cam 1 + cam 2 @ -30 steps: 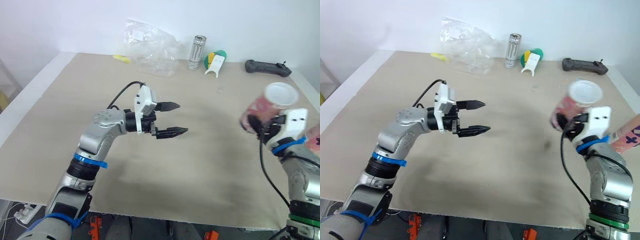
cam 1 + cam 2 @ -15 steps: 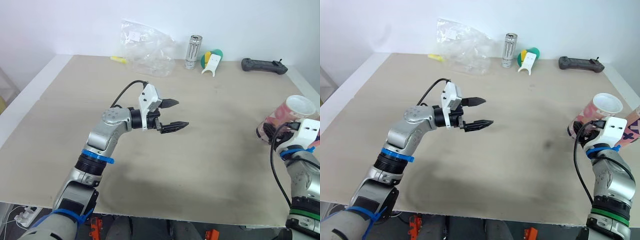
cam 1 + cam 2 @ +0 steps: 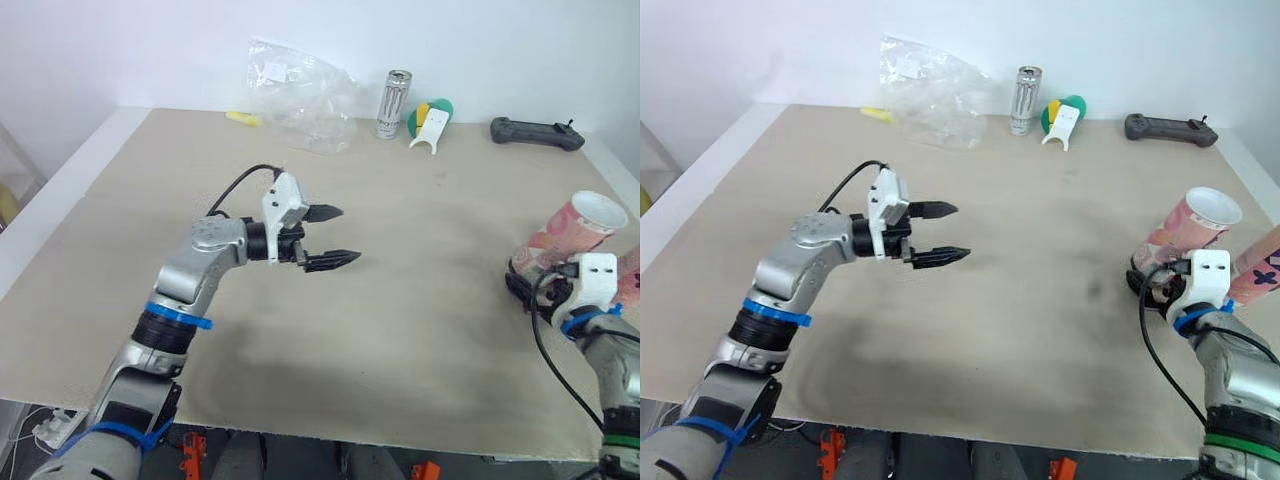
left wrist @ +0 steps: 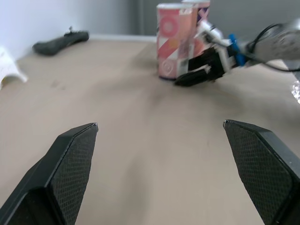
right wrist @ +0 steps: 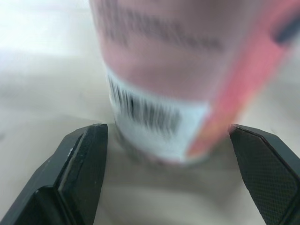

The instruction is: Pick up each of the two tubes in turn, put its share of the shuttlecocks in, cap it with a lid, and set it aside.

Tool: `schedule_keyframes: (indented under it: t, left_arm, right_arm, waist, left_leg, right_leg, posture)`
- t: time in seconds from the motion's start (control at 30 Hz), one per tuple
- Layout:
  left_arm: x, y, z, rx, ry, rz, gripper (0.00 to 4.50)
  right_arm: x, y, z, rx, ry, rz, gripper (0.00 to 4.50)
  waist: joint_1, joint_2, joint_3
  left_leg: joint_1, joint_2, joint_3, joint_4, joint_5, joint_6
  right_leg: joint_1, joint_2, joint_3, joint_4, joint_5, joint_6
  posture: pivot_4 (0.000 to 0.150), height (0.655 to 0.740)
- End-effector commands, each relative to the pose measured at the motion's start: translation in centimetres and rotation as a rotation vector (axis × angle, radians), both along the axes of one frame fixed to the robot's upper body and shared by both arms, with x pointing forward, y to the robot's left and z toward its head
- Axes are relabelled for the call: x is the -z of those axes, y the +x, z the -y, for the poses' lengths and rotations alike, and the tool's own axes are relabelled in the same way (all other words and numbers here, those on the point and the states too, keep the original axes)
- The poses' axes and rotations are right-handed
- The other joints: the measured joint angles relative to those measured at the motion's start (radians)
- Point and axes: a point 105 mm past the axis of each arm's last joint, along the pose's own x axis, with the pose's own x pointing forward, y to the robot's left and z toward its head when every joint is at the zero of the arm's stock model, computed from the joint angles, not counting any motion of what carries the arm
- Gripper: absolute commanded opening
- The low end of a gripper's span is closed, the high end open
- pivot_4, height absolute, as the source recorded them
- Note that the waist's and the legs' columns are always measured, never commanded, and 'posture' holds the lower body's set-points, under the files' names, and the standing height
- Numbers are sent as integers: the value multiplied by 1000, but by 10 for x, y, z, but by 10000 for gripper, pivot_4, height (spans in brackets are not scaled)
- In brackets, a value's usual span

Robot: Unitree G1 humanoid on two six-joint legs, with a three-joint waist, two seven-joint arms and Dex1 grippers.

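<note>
The pink patterned cardboard tube with a white top end (image 3: 566,230) stands on the beige table (image 3: 430,300) near its right edge, in front of the robot's right arm. The right hand (image 5: 166,127) sits low at the base of this tube, its two black fingers (image 5: 82,173) spread wide with one on either side of the barcode label; a gap shows between each finger and the tube wall, so nothing is gripped. A second pink tube with a purple pattern (image 3: 1259,263) stands just beyond the first, at the very edge of the head view.

The left hand (image 3: 347,235) hovers above the middle of the table, well apart from both tubes, its fingers spread and empty, pointing toward the right side.

Along the far edge of the table lie a crumpled clear plastic bag (image 3: 300,88), a tall silver drink can (image 3: 394,104) standing upright, a green, yellow and white object (image 3: 430,122) just beside the can, and a black handheld controller (image 3: 535,134) farther right.
</note>
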Motion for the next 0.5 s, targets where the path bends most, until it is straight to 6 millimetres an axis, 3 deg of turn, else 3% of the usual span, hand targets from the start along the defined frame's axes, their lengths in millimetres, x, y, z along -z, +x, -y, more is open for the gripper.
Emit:
schedule_keyframes:
  t: [0.03, 0.1, 0.17, 0.33, 0.5]
  left_arm:
    - [-8, -2, -22, -40, -8, 15, 45000]
    - [-4, 0, -37, -87, -12, -32, 45000]
    - [5, 2, -63, -173, -20, -96, 45000]
    - [20, -10, -95, -245, -14, -162, 45000]
    - [29, -18, -109, -280, 25, -166, 45000]
  right_arm:
    - [-11, -14, -5, -62, -35, -3, 43832]
    - [-13, -21, -12, -106, -38, -2, 43832]
    - [-17, -35, -47, -304, -12, 1, 43832]
    - [-31, -50, -123, -667, 82, 20, 43832]
    - [-40, -57, -158, -841, 77, 17, 43832]
  waist:
    - [0, 0, 0]
    - [0, 0, 0]
    - [0, 0, 0]
    - [-14, 1, 1]
    - [-9, -1, 2]
  left_leg:
    - [0, 0, 0, 0, 0, 0]
    - [0, 0, 0, 0, 0, 0]
    - [0, 0, 0, 1, 0, 0]
    - [1, 1, 0, 0, 0, 0]
    - [1, 1, 0, 1, 0, -1]
  right_leg:
    - [0, 0, 0, 0, -1, 2]
    - [0, 0, 0, 0, -1, 3]
    - [0, 0, 0, 0, -1, 3]
    - [0, 1, 0, 0, -1, 3]
    - [1, 0, 0, 0, 0, 3]
  posture:
    - [1500, 7400]
    - [1500, 7400]
    - [1500, 7400]
    - [1500, 7400]
    - [1500, 7400]
